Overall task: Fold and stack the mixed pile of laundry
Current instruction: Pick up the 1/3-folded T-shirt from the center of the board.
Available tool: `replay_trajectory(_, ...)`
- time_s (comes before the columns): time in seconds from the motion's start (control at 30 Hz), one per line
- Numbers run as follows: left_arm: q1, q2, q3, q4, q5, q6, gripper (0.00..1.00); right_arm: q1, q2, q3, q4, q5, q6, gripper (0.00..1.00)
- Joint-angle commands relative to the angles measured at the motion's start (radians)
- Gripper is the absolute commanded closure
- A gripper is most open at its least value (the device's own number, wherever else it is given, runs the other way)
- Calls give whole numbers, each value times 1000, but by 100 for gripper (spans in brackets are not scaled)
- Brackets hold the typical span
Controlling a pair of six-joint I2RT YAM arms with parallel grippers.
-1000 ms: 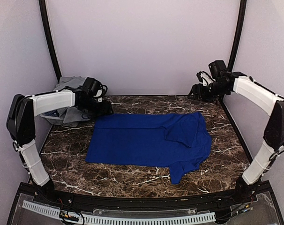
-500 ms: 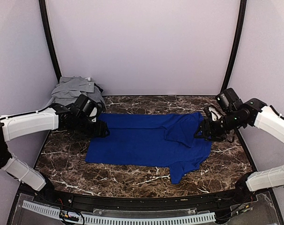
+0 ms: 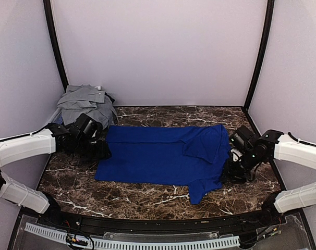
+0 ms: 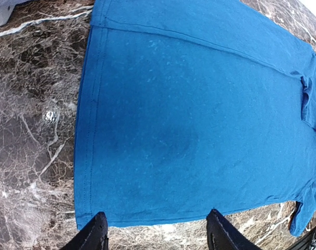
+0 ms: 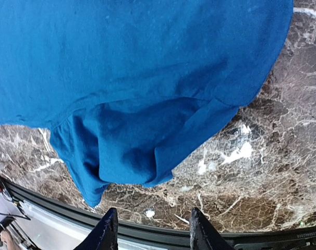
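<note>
- My left gripper (image 4: 157,232): jaws apart, empty, near the blue T-shirt (image 4: 199,114) hem; a shallow bite might catch one layer only
- My right gripper (image 5: 152,229): apart, empty, by the bunched sleeve (image 5: 116,156); an uneven lift could skew the fold

The T-shirt (image 3: 158,153) is royal blue — the table (image 3: 147,197) brown marble, white-veined.

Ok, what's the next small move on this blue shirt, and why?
Probably lower the left gripper onto the near hem corner of the blue T-shirt and pinch it: its open jaws hang empty by that corner, and the shirt lies spread out.
</note>
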Motion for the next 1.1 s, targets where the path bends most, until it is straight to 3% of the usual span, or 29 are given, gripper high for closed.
replay_trajectory(0.0,-3,-33,-29,-12,-31,-45,37,9,7,-37,95,31,69,56)
replay_trajectory(0.2,-3,-38,-42,-26,-39,-59,37,11,61,-33,141,31,77,57)
replay_trajectory(0.43,-3,-61,-73,-33,-44,-98,36,12,96,-48,150,74,81,67)
replay_trajectory(0.63,-3,-70,-79,-26,-45,-108,36,11,111,-58,156,85,76,70)
replay_trajectory(0.87,-2,-44,-95,-45,-48,-135,35,10,103,-91,164,79,79,100)
replay_trajectory(1.07,56,-58,-148,-34,10,-162,37,6,15,-88,113,105,84,100)
